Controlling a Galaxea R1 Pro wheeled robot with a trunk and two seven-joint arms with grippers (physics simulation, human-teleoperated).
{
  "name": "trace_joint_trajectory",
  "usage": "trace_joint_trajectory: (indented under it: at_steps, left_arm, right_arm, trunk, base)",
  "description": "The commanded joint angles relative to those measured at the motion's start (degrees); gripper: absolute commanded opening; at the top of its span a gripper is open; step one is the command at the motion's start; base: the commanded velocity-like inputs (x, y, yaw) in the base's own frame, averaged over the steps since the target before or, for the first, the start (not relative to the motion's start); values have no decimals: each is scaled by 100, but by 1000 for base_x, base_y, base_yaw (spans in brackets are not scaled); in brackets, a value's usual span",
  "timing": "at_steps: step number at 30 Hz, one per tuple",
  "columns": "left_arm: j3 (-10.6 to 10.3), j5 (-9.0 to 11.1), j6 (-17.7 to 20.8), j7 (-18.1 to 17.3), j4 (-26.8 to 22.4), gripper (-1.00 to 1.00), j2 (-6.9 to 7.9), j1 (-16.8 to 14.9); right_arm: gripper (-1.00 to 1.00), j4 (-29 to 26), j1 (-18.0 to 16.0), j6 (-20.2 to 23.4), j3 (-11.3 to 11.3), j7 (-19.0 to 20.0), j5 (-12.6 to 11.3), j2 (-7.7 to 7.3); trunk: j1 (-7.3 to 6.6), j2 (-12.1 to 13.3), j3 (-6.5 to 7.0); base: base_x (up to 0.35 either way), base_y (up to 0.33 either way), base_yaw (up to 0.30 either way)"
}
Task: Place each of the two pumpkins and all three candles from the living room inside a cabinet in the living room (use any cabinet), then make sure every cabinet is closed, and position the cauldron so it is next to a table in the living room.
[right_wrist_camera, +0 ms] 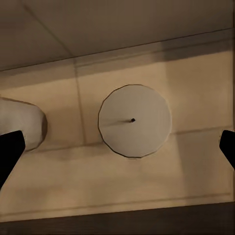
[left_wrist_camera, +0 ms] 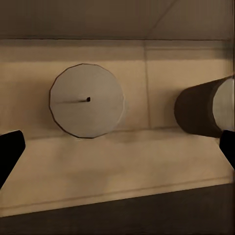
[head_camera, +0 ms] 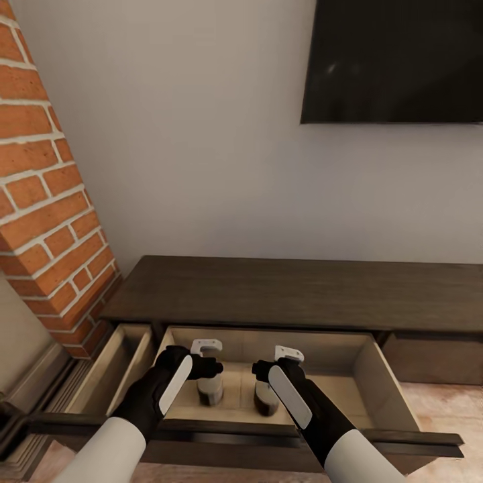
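Both grippers, left and right, are seen spread, released above two candles in the cabinet drawer; candle tops are hidden from the head camera.

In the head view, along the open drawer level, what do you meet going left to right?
Brick wall → narrow open side drawer → left gripper → left candle → right candle → right gripper → the big drawer's right wall → closed cabinet front.
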Motion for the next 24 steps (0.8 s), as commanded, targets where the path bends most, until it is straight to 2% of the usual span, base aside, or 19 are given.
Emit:
trace_joint_trajectory:
  at_steps: [1, 11, 12, 16, 21, 24]
  left_arm:
    - [-9, 63, 27, 56, -13, 100, 4, -3]
    - [-6, 67, 40, 55, -32, 100, 8, -3]
    - [-39, 34, 73, 88, -66, 100, -25, 3]
    - [-168, -93, 201, 216, -194, 100, 19, -1]
    - [-57, -100, 316, 183, -354, 100, 126, -3]
    - [-33, -100, 413, 174, -451, 100, 164, -3]
  right_arm:
    - [100, -7, -5, 10, 13, -48, -44, -2]
    - [100, -42, -5, -1, 13, -41, -38, -4]
    - [100, -74, -38, 33, -20, -74, -62, -14]
    - [100, -203, -58, 160, -2, -59, -52, -7]
    - [100, -162, -50, 158, 19, -29, -44, -3]
    - [100, -152, -49, 195, 21, -23, -40, -3]
  trunk:
    - [-6, -1, 18]
    - [-32, 13, 239]
    - [-32, 13, 238]
    - [-32, 13, 238]
    - [-32, 13, 238]
    - [-40, 17, 305]
  base:
    - [-223, 0, 0]
    - [-45, 0, 0]
    - [0, 0, 0]
    - [0, 0, 0]
    - [0, 0, 0]
    - [0, 0, 0]
